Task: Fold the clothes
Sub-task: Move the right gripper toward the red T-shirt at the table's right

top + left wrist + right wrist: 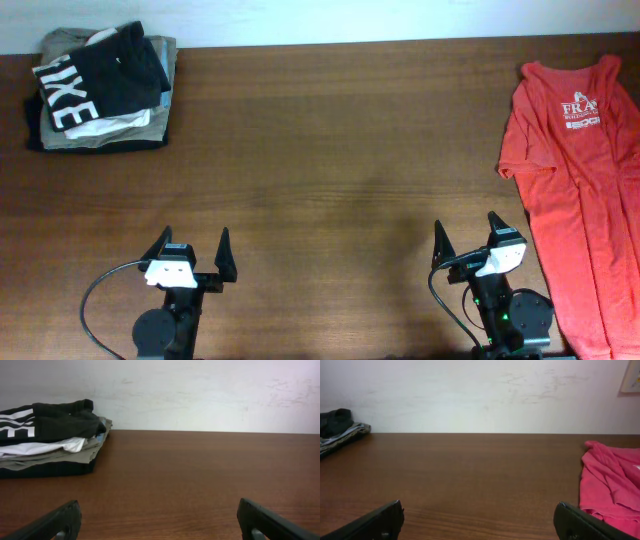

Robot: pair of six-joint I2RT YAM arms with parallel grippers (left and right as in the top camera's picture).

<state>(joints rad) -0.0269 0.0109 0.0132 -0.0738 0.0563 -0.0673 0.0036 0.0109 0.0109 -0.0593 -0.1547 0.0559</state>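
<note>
The left fingers are spread wide and hold nothing, with bare tabletop between the tips. The right fingers are spread just as wide and are also empty. Both arms sit folded back at the near edge of the tabletop, fingers raised, level and pointing toward the far wall. The red-orange T-shirt lies unfolded along the right edge, collar toward the wall and white chest print facing up, partly cut off by the overhead view's border. Its near part lies just beside the right arm, and no finger touches it. A stack of folded clothes, black shirt on top, sits in the far left corner
</note>
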